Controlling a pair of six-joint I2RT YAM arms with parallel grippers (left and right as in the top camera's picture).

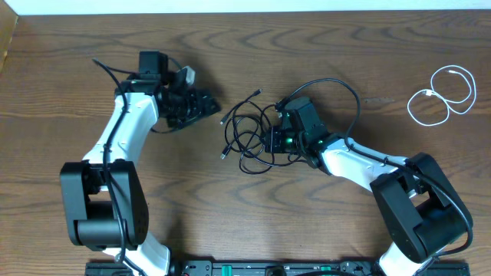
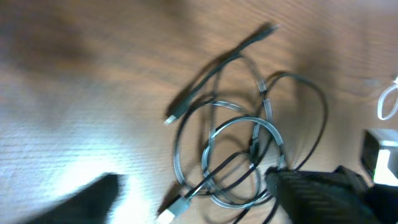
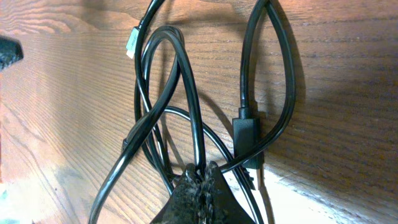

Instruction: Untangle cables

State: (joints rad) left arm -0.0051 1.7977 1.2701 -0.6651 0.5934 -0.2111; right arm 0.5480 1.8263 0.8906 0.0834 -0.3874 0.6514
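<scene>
The right pincer (image 3: 202,180) has its dark fingers pressed together on one strand of the thin black plug-ended cables (image 3: 247,132), gripping at the 3 o'clock edge of the knot, which lies near the middle of the brown wood-grain surface (image 1: 345,46). Around the pinch the cords cross one another in several loose loops. A silver-tipped plug (image 3: 130,43) pokes free at 10 o'clock in the wrist view.

The left pincer (image 1: 201,107) hovers at about 9 o'clock of the knot, apart from it and aimed its way. Its own camera is blurred but shows that its fingers are spread.

Well apart from everything, at 2 o'clock of the knot, the short white looped cable (image 1: 428,93) lies alone near the far right edge of the surface.

With the white cord lying clear of the rest, that share of the job looks finished. The black cords remain overlapped and looped through each other, so most of the work appears to lie ahead: drawing each cord out of the loops and laying it down on its own.
</scene>
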